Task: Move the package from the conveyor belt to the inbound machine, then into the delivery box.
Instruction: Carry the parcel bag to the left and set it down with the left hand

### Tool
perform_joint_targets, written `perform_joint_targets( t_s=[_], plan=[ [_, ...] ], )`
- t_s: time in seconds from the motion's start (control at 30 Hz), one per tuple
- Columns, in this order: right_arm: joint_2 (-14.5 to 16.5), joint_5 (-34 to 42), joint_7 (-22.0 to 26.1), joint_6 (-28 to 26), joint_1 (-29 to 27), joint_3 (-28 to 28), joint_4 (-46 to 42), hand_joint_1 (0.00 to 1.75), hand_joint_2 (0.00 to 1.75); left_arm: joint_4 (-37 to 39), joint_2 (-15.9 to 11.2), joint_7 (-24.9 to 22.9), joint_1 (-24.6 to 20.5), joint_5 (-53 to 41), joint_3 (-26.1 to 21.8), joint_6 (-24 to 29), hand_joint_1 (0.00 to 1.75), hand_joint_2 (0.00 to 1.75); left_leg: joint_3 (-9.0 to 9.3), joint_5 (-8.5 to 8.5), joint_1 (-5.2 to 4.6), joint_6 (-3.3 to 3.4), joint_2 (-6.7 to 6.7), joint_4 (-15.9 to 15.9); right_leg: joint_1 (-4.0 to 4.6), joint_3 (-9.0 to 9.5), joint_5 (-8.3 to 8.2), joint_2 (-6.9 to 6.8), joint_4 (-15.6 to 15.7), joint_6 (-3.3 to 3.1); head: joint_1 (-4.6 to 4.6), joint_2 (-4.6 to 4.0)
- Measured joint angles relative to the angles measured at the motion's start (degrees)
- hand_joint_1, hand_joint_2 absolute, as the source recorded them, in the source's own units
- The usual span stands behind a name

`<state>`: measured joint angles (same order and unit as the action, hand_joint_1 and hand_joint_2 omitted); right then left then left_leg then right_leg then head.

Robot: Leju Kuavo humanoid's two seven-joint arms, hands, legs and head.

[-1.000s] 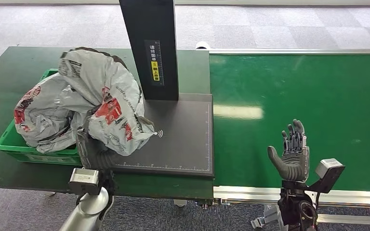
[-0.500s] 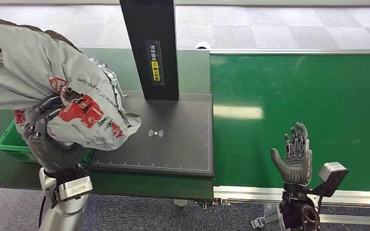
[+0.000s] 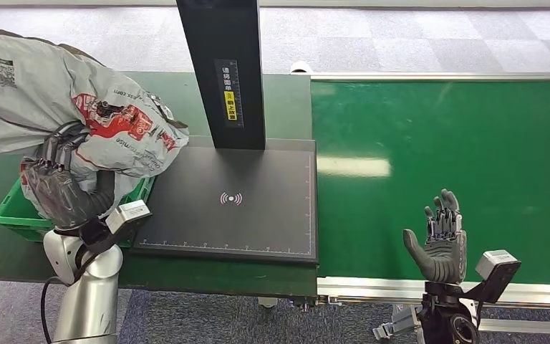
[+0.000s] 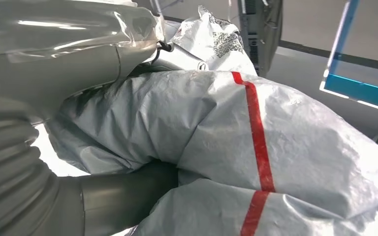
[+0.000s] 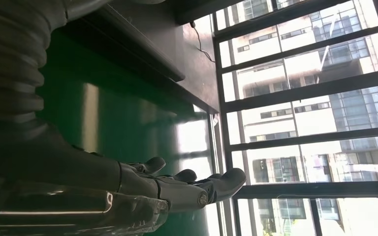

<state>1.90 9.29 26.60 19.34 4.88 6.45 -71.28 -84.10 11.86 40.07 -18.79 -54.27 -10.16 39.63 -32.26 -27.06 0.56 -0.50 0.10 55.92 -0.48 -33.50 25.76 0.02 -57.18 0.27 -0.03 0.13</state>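
packages: 2 (image 3: 57, 107); green crates: 1 (image 3: 14, 215); scanner plates: 1 (image 3: 258, 208); conveyor belts: 1 (image 3: 444, 136); hands: 2 (image 3: 61, 190) (image 3: 440, 240)

The left robot hand (image 3: 61, 193) has lifted the package (image 3: 50, 107) leftward off the scanner plate (image 3: 258, 215).

Scanner plate (image 3: 258, 208) bare, open from the front. Black post (image 3: 223, 72) blocking its rear edge. Green bin (image 3: 14, 211) holding a bagged parcel (image 3: 39, 183), just left.
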Motion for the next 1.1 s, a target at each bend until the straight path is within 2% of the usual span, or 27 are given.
perform_joint_targets(
  t_s=[0.17,0.23,0.3,0.43,0.53,0.67,0.77,0.87,1.03,1.1],
  plan=[
    [0.3,-0.6,0.0,-0.3,-0.3,0.0,-0.1,0.0,1.75,0.6,1.6,-0.6,-1.5,-3.8,-4.3,0.0,1.74,1.75,-0.01,0.0,0.0,0.0,0.0,0.0,0.0,0.0,0.0,0.0,0.0,0.0,0.02,0.0],
    [0.5,-1.1,0.0,-0.4,-0.6,0.0,-0.3,0.0,1.75,1.6,1.8,-2.6,-2.9,-5.2,-6.8,0.0,1.72,1.75,0.0,0.0,0.0,0.0,0.0,0.0,0.0,0.0,0.0,0.0,0.0,0.0,0.01,0.0],
    [0.8,-1.6,0.0,-0.5,-1.0,0.1,-0.7,0.0,1.75,3.6,1.5,-7.7,-4.4,-7.2,-8.9,0.0,1.69,1.75,0.01,0.01,0.01,-0.01,-0.01,0.0,0.01,0.0,0.0,-0.01,0.0,0.0,0.0,0.0],
    [1.3,-2.8,-0.1,-0.5,-2.1,0.8,-1.9,0.0,1.75,9.0,-1.6,-24.0,-6.1,-8.2,-9.2,-1.0,1.7,1.75,0.02,0.02,0.02,-0.02,0.07,0.0,0.04,-0.02,-0.01,0.04,0.0,-0.01,0.0,0.0],
    [1.5,-3.3,-0.3,-0.2,-2.7,1.6,-2.6,0.0,1.75,12.1,-4.2,-30.1,-6.4,-8.4,-7.9,-4.6,1.71,1.75,0.0,0.02,0.02,-0.02,0.09,0.0,0.04,-0.05,0.0,0.05,0.0,-0.01,0.01,0.0],
    [1.9,-4.2,-0.6,0.8,-2.8,2.3,-3.0,0.0,1.75,15.8,-6.7,-36.3,-7.0,-10.3,-4.9,-15.3,1.67,1.75,-0.04,0.02,0.0,-0.02,0.06,0.0,0.0,-0.04,0.0,0.03,0.0,0.0,0.01,0.0],
    [2.2,-4.7,-0.9,1.4,-2.6,2.8,-3.0,0.0,1.75,19.0,-8.0,-38.9,-7.8,-11.2,-2.7,-20.4,1.66,1.75,-0.03,0.02,-0.03,-0.02,0.03,0.0,-0.03,-0.02,0.0,0.03,0.0,0.0,0.02,0.0],
    [2.4,-5.1,-0.9,1.6,-2.2,3.2,-3.0,0.0,1.75,21.3,-8.9,-39.6,-8.3,-11.6,-1.2,-22.1,1.63,1.75,0.01,0.02,-0.02,-0.02,0.01,0.0,-0.03,0.01,-0.01,0.03,0.0,-0.01,0.01,0.0],
    [2.5,-5.2,-0.9,1.8,-2.0,3.5,-3.0,0.0,1.75,23.2,-9.7,-39.7,-8.9,-11.5,0.2,-24.2,1.28,1.75,0.03,0.02,0.0,-0.02,0.0,0.0,-0.01,0.04,0.0,0.01,0.0,-0.01,-0.01,0.0],
    [2.5,-5.5,-0.9,2.0,-1.8,3.5,-2.9,0.0,1.75,23.8,-10.0,-39.3,-9.2,-11.3,0.9,-26.9,1.29,1.75,0.06,0.03,0.0,-0.02,0.0,0.0,-0.01,0.08,0.0,0.0,0.0,-0.01,-0.01,0.0]
  ],
)
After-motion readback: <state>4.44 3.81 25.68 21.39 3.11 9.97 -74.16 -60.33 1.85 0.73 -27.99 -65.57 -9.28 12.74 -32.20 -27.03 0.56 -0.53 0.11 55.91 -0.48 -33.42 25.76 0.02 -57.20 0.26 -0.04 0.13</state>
